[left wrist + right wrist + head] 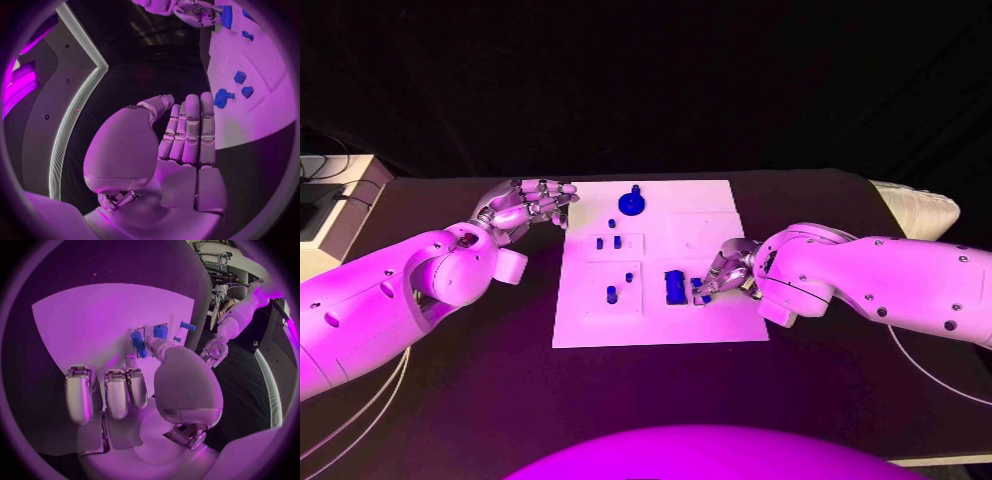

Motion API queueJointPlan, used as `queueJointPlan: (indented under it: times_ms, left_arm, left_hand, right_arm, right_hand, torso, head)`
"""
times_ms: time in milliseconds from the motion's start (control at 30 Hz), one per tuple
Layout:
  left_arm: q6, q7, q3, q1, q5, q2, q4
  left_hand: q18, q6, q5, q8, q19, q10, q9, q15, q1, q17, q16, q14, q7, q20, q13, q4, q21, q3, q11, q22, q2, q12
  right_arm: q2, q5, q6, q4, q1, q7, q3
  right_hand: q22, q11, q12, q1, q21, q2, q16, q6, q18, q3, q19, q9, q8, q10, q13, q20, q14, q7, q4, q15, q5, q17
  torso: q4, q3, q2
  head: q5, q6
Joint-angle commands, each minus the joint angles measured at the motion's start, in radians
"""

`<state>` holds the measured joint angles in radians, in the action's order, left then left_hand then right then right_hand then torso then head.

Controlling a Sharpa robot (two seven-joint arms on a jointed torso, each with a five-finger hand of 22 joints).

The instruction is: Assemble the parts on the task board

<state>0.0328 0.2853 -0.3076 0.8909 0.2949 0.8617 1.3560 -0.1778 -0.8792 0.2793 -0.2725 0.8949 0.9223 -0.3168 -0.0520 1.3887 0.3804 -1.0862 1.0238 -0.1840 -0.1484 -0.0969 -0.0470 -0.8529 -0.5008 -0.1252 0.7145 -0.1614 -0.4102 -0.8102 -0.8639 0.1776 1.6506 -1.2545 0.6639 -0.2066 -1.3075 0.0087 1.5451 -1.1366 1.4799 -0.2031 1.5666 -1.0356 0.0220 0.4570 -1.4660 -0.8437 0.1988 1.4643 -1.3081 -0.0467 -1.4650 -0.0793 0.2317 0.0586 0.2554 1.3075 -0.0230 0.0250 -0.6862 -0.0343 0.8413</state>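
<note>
The task board (pixel 661 330) lies in the middle of the black table (pixel 444 400); several blue parts stand in or lie on it, among them a round part (pixel 632 204) near its far edge and a long flat-lying part (pixel 675 287) close to the right hand (pixel 727 272).

The right hand rests at the board's right side with its fingers bent toward the long part; whether it pinches a small blue piece at its fingertips cannot be told from these views. The left hand (pixel 528 208) hangs just off the board's left edge, near the far corner; its fingers lie straight and together over the palm and hold nothing.

Step in hand, as judged: seating or picking a part beside the long part. To do it well: keep the right wrist low and steady; align the part with its recess before pressing; press straight down, not at a slant, so the neighbouring part is not tipped; keep the left hand off the board, or lay it on the board's edge if the board slides.

The right wrist view shows the fingertips next to two blue parts (pixel 137 343) and a recess edge, detail which the head view hides behind the hand; the left wrist view shows the left palm (pixel 187 145) bare, and several blue parts (pixel 240 77) on the board beyond it; the head view alone gives the whole layout of the board.
</note>
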Motion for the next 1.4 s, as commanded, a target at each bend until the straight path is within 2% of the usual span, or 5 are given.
queueJointPlan:
  times_ms: [33, 167, 267, 333, 1400]
  left_arm:
    - [-0.019, 0.003, -0.001, 0.000, -0.004, -0.001, 0.002]
    - [-0.019, 0.003, -0.001, 0.000, -0.004, -0.001, 0.001]
    - [-0.019, 0.003, -0.001, 0.000, -0.004, -0.001, 0.000]
    - [-0.019, 0.003, -0.001, 0.000, -0.004, -0.001, 0.001]
    - [-0.018, 0.003, -0.001, 0.000, -0.003, -0.002, -0.002]
  left_hand:
    - [-0.006, 0.003, 0.005, 0.006, 0.000, -0.001, 0.001, -0.005, -0.007, 0.001, 0.003, -0.001, -0.004, -0.003, 0.001, -0.005, 0.003, -0.003, -0.008, -0.001, 0.000, 0.006]
    - [-0.006, 0.003, 0.005, 0.006, 0.000, -0.001, 0.001, -0.005, -0.007, 0.001, 0.003, -0.001, -0.004, -0.003, 0.001, -0.005, 0.003, -0.003, -0.008, -0.001, 0.000, 0.006]
    - [-0.006, 0.003, 0.005, 0.006, 0.000, -0.001, 0.001, -0.005, -0.007, 0.001, 0.003, -0.001, -0.004, -0.003, 0.001, -0.005, 0.003, -0.003, -0.008, -0.001, 0.000, 0.006]
    - [-0.005, 0.002, 0.005, 0.006, 0.000, -0.002, 0.001, -0.006, -0.008, 0.001, 0.004, -0.002, -0.005, -0.003, 0.002, -0.006, 0.004, -0.002, -0.008, -0.002, -0.001, 0.007]
    - [-0.005, 0.002, 0.005, 0.006, 0.000, -0.002, 0.001, -0.006, -0.008, 0.001, 0.004, -0.002, -0.005, -0.003, 0.002, -0.006, 0.004, -0.002, -0.008, -0.002, -0.001, 0.007]
  right_arm:
    - [0.002, -0.015, 0.005, 0.003, 0.001, -0.019, 0.000]
    - [0.002, -0.015, 0.007, 0.005, 0.001, -0.023, 0.000]
    - [0.002, -0.015, 0.001, 0.006, 0.001, -0.023, 0.000]
    - [0.002, -0.015, -0.005, 0.006, 0.001, -0.022, 0.000]
    - [-0.033, -0.044, 0.006, 0.031, 0.001, -0.019, 0.000]
  right_hand:
    - [-0.240, -0.005, 0.002, 0.015, -0.004, -0.007, 0.004, -0.010, -0.005, -0.008, -0.084, 0.001, 0.001, 0.092, -0.248, 0.003, -0.106, 0.000, 0.011, 0.002, -0.001, 0.263]
    - [-0.240, -0.004, 0.002, 0.032, -0.004, -0.018, 0.004, -0.009, -0.005, -0.032, -0.084, 0.004, 0.000, 0.092, -0.247, 0.003, -0.106, -0.001, 0.031, 0.002, -0.008, 0.263]
    - [-0.240, -0.004, 0.002, 0.042, -0.005, -0.024, 0.004, -0.011, -0.004, -0.059, -0.084, 0.007, 0.001, 0.092, -0.247, 0.004, -0.106, -0.001, 0.049, 0.002, 0.036, 0.263]
    - [-0.239, -0.004, 0.002, 0.046, -0.007, -0.023, 0.004, -0.012, -0.004, -0.066, -0.083, 0.007, 0.001, 0.092, -0.247, 0.004, -0.106, 0.000, 0.054, 0.002, 0.039, 0.263]
    - [-0.239, -0.008, 0.001, 0.086, -0.007, -0.009, 0.004, -0.018, -0.004, -0.123, -0.084, 0.008, 0.007, 0.092, -0.247, 0.005, -0.106, 0.004, 0.060, 0.005, 0.043, 0.263]
  torso:
    - [-0.0008, 0.0004, -0.001]
    - [-0.0003, 0.0006, 0.000]
    - [-0.0001, 0.0007, 0.000]
    - [-0.0003, 0.0007, 0.000]
    - [-0.0002, -0.0003, 0.000]
  head:
    - [-0.001, 0.002]
    - [0.000, 0.003]
    - [0.000, 0.003]
    - [0.000, 0.004]
    - [0.001, 0.007]
